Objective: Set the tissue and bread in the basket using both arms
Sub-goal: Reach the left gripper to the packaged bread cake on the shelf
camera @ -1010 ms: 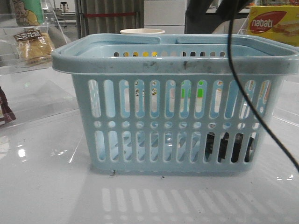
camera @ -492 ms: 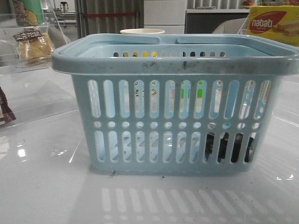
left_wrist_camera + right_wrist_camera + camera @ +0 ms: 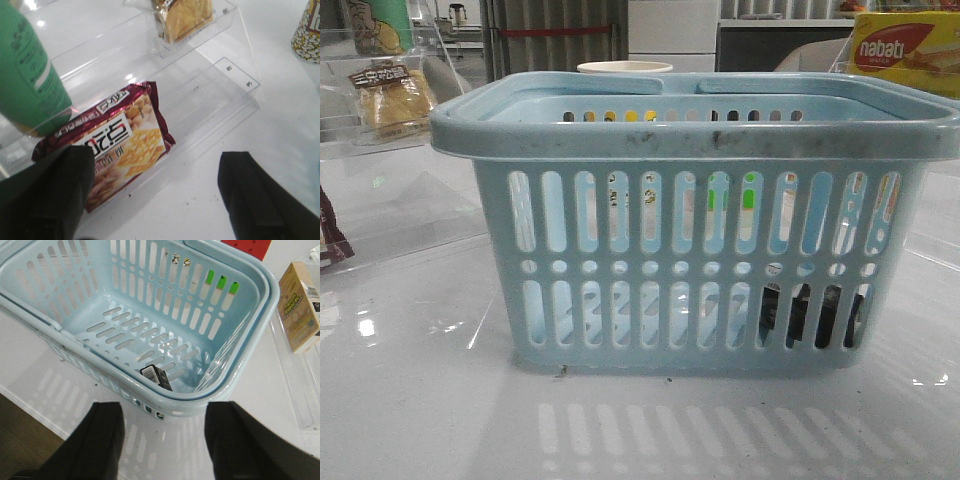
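Observation:
The light-blue basket (image 3: pixel 670 135) stands in the middle of the table. The tissue (image 3: pixel 810 315), a small blackish pack, lies on the basket floor in a near corner and shows through the slots; the right wrist view shows it too (image 3: pixel 156 377), inside the basket (image 3: pixel 95 300). The bread (image 3: pixel 395 100) sits on a clear shelf at the far left; in the left wrist view it (image 3: pixel 185 17) lies beyond the jaws. My left gripper (image 3: pixel 155 195) is open and empty over the table. My right gripper (image 3: pixel 164 432) is open and empty, just outside the basket's rim.
A dark red cracker packet (image 3: pixel 115 140) and a green bottle (image 3: pixel 25 75) sit on the clear acrylic shelf (image 3: pixel 235 80) near my left gripper. A yellow nabati box (image 3: pixel 905 55) stands far right, a white cup (image 3: pixel 625 68) behind the basket, a beige box (image 3: pixel 300 305) beside it.
A dark arm and its black cable, seen over the basket's right side one second ago, have left the front view. The basket and tissue have not moved.

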